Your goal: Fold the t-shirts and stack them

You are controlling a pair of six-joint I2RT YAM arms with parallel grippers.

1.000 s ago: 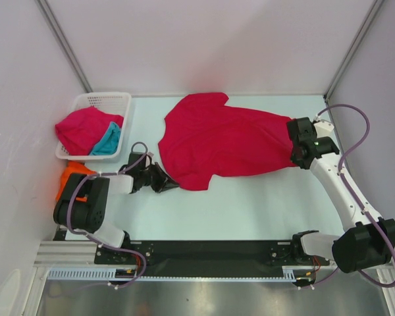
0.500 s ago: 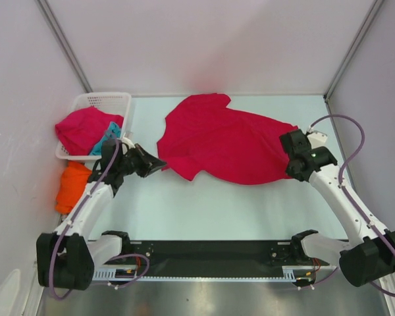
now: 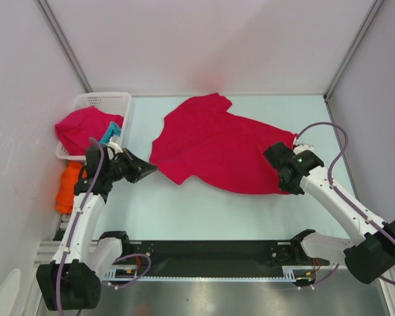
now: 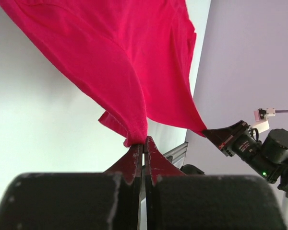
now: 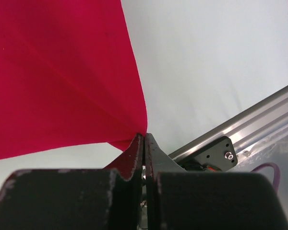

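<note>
1. Top external: soft crimson-red cloth t-shirt (image 3: pixel 217 141) spreads mid-table.
2. Left gripper (image 4: pixel 143 140) and right gripper (image 5: pixel 144 136) clamp tight on its opposite ends.
3. Advice: move both together, cloth taut, so it folds flat.

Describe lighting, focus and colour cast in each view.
Top external view: even, soft light, all sharp; the crimson t-shirt tints the back wall faintly pink. Left wrist view: the left end effector looms dark and soft-edged near the lens; the cloth is sharp. Right wrist view: the right end effector is equally dark; the saturated red hides most folds.
</note>
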